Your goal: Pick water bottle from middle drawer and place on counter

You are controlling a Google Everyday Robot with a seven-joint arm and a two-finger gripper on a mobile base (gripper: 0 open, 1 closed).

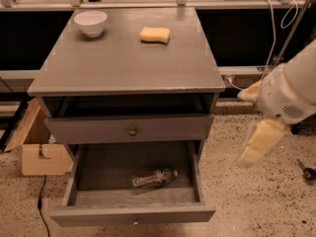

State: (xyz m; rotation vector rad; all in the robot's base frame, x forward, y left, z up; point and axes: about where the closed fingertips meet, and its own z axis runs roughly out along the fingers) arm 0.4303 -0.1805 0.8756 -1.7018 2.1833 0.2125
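Gripper [260, 141]: pale cream, hanging off the white arm housing at the right of the cabinet, above the speckled floor. It is outside the drawer, well apart from the bottle and carrying nothing. It is spread fully open.

Water bottle [154, 178]: small, clear, crinkled plastic. It lies on its side on the floor of the wide grey wooden middle drawer [133, 214], which is pulled out, and sits toward the front, roughly centre-right.

Above it are a partly open grey drawer with a bronze knob [132, 131], then the flat grey wooden counter [128, 63]. The counter carries a white bowl [90, 22] and a yellow sponge [154, 34] near the back.

Risks, as I judge them:
- A round bottle lying flat may roll or skid if nudged off-centre.
- Thin plastic may buckle and squirt out of a hard squeeze.
- The reach comes in from the right, so the arm may clip the drawer's side wall or the counter's overhanging edge.
- The bottle may catch the counter lip on the way up.
- Set down on its side, it may roll off the counter.
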